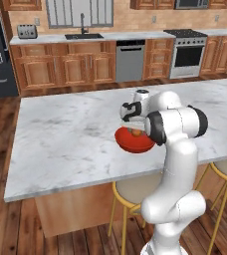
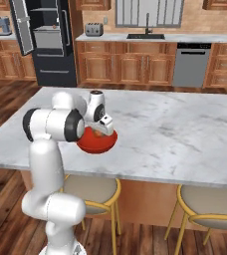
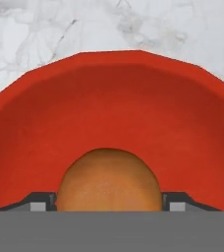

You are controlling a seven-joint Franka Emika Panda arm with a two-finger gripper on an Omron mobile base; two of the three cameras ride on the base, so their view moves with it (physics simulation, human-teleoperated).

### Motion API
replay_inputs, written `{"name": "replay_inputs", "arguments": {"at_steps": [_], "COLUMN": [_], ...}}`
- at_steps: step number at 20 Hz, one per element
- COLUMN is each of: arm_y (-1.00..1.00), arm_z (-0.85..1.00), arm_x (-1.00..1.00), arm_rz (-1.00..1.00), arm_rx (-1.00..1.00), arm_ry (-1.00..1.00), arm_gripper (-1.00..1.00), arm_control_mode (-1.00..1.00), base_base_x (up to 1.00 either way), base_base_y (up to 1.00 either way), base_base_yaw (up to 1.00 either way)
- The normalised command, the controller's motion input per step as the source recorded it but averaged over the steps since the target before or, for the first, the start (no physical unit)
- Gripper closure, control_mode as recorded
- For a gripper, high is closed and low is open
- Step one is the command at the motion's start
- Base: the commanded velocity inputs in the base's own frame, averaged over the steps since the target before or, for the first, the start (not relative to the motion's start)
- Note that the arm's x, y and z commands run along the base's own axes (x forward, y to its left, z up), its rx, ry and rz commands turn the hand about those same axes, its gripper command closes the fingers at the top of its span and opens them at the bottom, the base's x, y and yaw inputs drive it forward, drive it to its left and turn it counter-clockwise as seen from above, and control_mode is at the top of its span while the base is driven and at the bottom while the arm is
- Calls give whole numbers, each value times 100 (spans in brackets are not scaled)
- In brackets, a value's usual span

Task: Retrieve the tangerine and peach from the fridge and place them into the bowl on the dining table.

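Fridge (image 2: 48,42) is against the back wall, far from the arm, one door swung open, grey shelves visible inside. I can't make out any fruit on those shelves at this range.

Counter (image 1: 70,134), the marble-topped dining one, runs across in front of the arm. Yellow-framed stools (image 2: 93,191) are tucked under its near edge.

Arm is folded over the near part of the counter, wrist pointing down into the bowl.

Bowl (image 1: 135,142), glossy red, sits on the marble close to the near edge, directly under the hand. In the hand view its rim (image 3: 128,56) arcs across the top with marble beyond it.

End effector (image 1: 134,130) is down inside the bowl. Fingers (image 3: 40,203) show as small dark tips on either side of the fruit, spread about as wide as the fruit itself. I can't tell from the hand view whether they are pressing on it or just clear of it.

Tangerine (image 3: 109,182), evenly orange and round, is inside the bowl between the fingertips, low in the hand view against the red inner wall. From the left base view it is just an orange spot (image 1: 135,132) at the bowl's top, under the hand.
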Motion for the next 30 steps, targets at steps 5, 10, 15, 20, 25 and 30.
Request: {"name": "replay_inputs", "arguments": {"at_steps": [5,10,15,20,25,30], "arm_y": [-4,-2,-9,0,0,0], "arm_z": [99,86,88,77,33,0], "arm_x": [-99,-99,-100,-100,-99,-84], "arm_rz": [-7,-3,-1,0,12,25], "arm_rx": [0,0,0,0,0,0], "arm_ry": [-9,-6,-8,-7,0,-7], "arm_gripper": [-100,-100,-100,-100,-100,-100], "arm_control_mode": [-100,-100,-100,-100,-100,-100], "base_base_x": [0,0,0,0,0,0], "base_base_y": [0,0,0,0,0,0], "base_base_yaw": [0,0,0,0,0,0]}}
